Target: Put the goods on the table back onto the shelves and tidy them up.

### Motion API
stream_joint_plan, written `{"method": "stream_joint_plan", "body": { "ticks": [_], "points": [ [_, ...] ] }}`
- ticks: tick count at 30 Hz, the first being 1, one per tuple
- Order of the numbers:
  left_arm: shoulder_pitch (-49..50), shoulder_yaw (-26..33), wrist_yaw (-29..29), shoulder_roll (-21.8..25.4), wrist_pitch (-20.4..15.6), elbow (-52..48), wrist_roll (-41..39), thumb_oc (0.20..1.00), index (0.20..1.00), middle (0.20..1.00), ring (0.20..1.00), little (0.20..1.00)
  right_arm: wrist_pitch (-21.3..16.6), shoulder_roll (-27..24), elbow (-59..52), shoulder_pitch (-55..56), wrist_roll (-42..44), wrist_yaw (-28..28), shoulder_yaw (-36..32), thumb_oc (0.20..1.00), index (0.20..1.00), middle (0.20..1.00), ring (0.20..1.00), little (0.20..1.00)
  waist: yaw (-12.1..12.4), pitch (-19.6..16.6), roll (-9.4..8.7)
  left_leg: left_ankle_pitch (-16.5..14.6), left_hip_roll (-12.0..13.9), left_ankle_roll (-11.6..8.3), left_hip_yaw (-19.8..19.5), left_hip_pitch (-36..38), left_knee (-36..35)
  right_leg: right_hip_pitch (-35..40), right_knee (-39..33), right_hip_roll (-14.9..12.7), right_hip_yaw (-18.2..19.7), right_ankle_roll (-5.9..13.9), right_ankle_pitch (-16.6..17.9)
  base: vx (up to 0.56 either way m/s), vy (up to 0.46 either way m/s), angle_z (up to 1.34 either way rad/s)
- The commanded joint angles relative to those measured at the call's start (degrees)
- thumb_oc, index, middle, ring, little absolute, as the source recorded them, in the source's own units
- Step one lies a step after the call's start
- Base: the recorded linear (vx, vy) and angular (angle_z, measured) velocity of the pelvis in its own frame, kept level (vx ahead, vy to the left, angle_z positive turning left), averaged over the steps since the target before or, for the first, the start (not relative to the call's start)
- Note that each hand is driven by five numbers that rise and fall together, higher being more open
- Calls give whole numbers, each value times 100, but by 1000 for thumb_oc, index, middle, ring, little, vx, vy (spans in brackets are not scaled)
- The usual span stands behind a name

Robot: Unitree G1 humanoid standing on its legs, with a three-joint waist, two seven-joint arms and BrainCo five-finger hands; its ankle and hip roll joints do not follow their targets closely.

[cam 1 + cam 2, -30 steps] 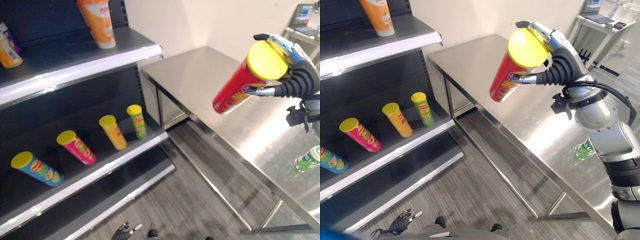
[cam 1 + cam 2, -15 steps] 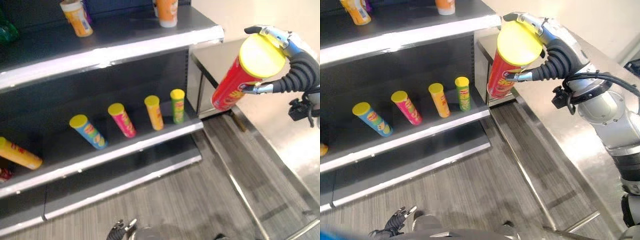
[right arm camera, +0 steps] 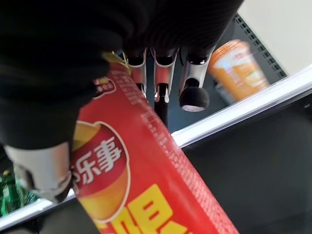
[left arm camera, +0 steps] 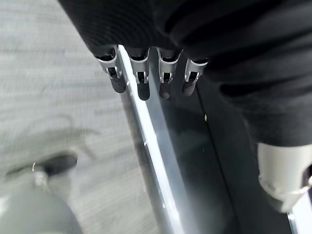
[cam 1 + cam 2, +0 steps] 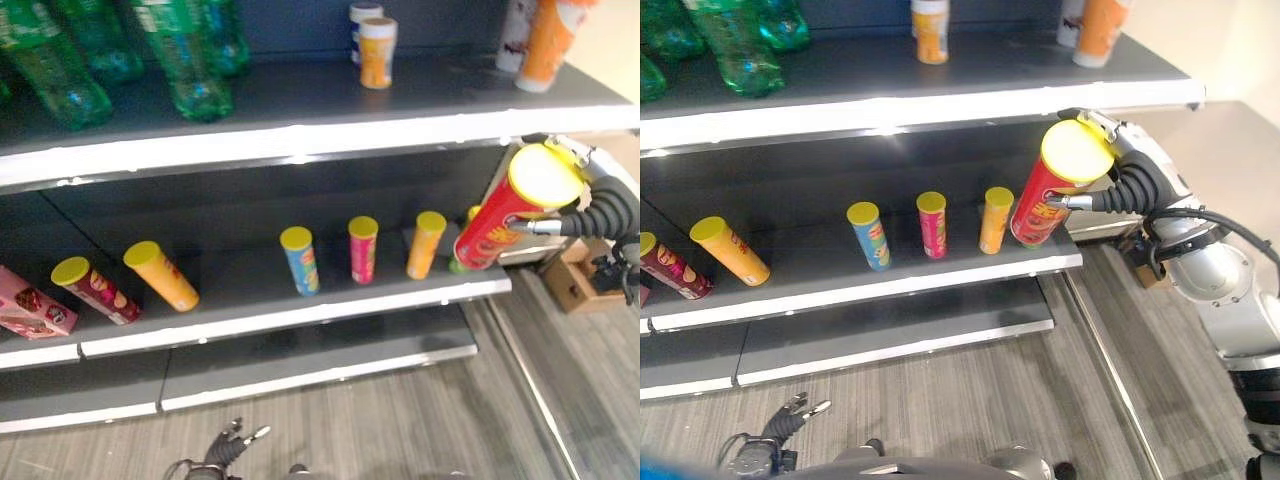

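Red chip can [image 5: 1048,196] with yellow lid and yellow lettering, tilted at right of frame before the middle shelf [image 5: 890,285], clasped between right hand [image 5: 1127,180] fingers [image 3: 191,83] and thumb.

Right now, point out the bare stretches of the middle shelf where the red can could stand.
The right hand holds the red yellow-lidded can at the dark middle shelf's crowded right end, by the orange can, pink can and blue can. Widest bare stretch: between the blue can and the tilted orange can.
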Motion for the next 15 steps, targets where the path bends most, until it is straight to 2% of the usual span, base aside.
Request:
{"method": "stream_joint_plan", "body": {
  "ticks": [1,2,3,4,5,6,7,9,12,14,15],
  "points": [
    [-253,51,3,-54,-51,-14,176,1000,1000,1000,1000,1000,-222,-341,-305,-911,165,-92,-223,200,200,200,200,200,-178,-27,310,163,353,55,76,799,-1097,-809,516,1410,379,1056,-2361,-58,381,5],
    [-260,35,-13,-69,-41,23,177,1000,1000,1000,1000,1000,-225,-340,-313,-923,209,-60,-192,200,200,200,200,200,-179,-36,335,153,304,86,34,788,-1097,-822,538,1721,405,969,-2692,-41,246,-4],
    [-265,36,-13,-70,-42,24,177,1000,1000,1000,1000,1000,-225,-342,-311,-928,211,-59,-192,200,200,200,200,200,-186,-44,337,173,310,82,27,766,-1097,-831,524,1727,391,952,-2680,-7,132,12],
    [-321,13,-24,-164,-7,180,129,1000,1000,1000,1000,1000,-275,-353,-339,-981,311,3,-46,200,200,200,200,200,-233,-83,294,219,160,129,-55,700,-1097,-832,415,2464,602,750,-3087,-5,92,21],
    [-353,28,-19,-226,-19,417,150,1000,1000,1000,1000,1000,-300,-348,-332,-1025,322,23,68,200,200,200,200,200,-247,-109,252,222,82,143,-56,686,-1097,-818,319,2724,715,684,-3163,-7,97,27],
    [-362,33,-19,-229,-27,428,151,1000,1000,1000,1000,1000,-302,-349,-324,-1043,322,21,80,200,200,200,200,200,-252,-114,252,243,80,144,-55,665,-1097,-826,292,2726,713,677,-3132,-10,16,36],
    [-466,79,-16,-302,-12,695,193,1000,1000,1000,1000,1000,-356,-296,-421,-1198,313,89,320,200,200,200,200,200,-218,-141,155,230,-77,163,-11,662,-1092,-770,72,2904,659,578,-3072,8,-32,32],
    [-472,73,-34,-362,-19,710,271,1000,1000,1000,1000,1000,-356,-271,-546,-1329,333,122,478,200,200,200,200,200,-173,-246,55,184,-190,172,32,639,-1059,-379,-525,2982,636,469,-3126,35,-62,1],
    [-346,125,-32,-485,-20,626,203,1000,1000,1000,1000,1000,-393,-274,-615,-1445,482,216,747,200,200,200,200,200,-117,-354,26,46,-150,110,216,666,-788,-2,-1092,3098,824,473,-3000,50,-71,-15],
    [-342,105,-34,-522,-23,630,225,1000,1000,1000,1000,1000,-411,-268,-673,-1436,577,281,775,200,200,200,200,200,-124,-345,23,-44,-124,72,268,606,-529,58,-1173,3096,814,473,-2991,10,-43,-25],
    [-360,67,-36,-564,-21,628,242,1000,1000,1000,1000,1000,-408,-272,-710,-1440,642,327,809,200,200,200,200,200,-134,-304,17,-158,-109,28,310,485,-182,102,-1241,3079,807,454,-2977,-70,-35,-30]
  ]
}}
